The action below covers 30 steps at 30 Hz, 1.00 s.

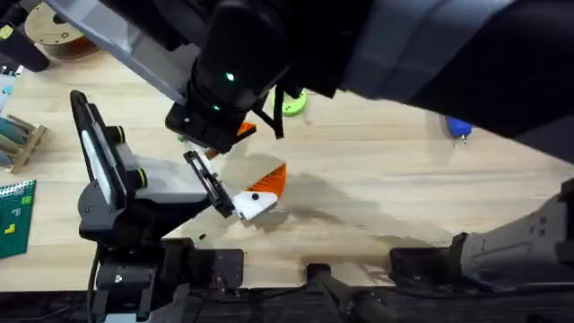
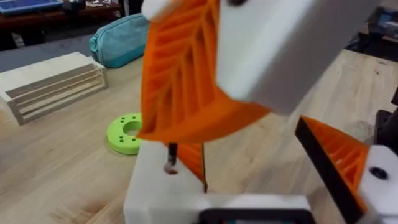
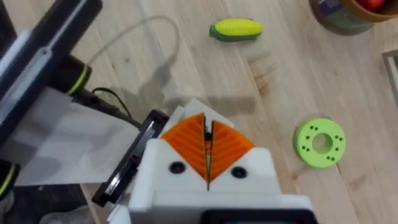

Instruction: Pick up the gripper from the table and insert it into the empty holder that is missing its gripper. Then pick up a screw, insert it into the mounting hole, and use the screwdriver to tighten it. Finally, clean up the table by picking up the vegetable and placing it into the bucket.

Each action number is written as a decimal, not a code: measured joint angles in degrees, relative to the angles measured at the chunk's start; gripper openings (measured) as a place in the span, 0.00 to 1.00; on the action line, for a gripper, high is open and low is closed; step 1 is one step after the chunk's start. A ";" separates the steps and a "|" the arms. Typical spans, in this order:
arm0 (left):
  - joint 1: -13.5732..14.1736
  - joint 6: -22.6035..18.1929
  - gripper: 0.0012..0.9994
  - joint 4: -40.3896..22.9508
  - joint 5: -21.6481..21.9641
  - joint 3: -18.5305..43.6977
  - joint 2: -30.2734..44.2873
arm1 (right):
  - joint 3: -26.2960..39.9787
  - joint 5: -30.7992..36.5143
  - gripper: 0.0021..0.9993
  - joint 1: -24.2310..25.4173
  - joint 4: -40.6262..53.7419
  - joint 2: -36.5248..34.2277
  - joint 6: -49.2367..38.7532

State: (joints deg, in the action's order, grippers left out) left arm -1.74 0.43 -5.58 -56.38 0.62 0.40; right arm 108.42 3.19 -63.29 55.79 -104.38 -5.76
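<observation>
The vegetable [image 3: 236,28] is judged saved for last, lying apart from the bucket [image 3: 348,15], while the right gripper [image 3: 208,152] is pinched together and the left gripper [image 2: 249,146] is spread wide

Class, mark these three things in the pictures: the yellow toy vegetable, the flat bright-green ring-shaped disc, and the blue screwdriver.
vegetable [image 3: 236,28]: right wrist view, middle of its yellow body.
green disc [image 3: 319,142]: right wrist view, flat top face beside the centre hole.
screwdriver [image 1: 458,128]: overhead view, the visible blue end by the dark arm.

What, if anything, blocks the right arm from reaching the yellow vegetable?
Probably nothing, so yes. The vegetable lies in the open ahead of the right gripper, though its jaws are shut on what looks like a screw.
</observation>
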 joint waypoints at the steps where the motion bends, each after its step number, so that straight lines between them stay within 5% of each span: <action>1: 0.00 0.00 0.93 0.02 0.00 0.00 0.02 | 0.00 -0.01 0.00 0.04 0.00 0.00 0.00; 30: 0.00 0.07 0.93 -0.04 -0.46 0.00 0.02 | -0.66 -1.14 0.00 0.20 -0.76 -1.11 3.33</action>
State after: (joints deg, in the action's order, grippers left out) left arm -1.74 0.49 -5.63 -56.84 0.62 0.43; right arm 107.77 2.04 -63.09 55.02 -105.49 -2.43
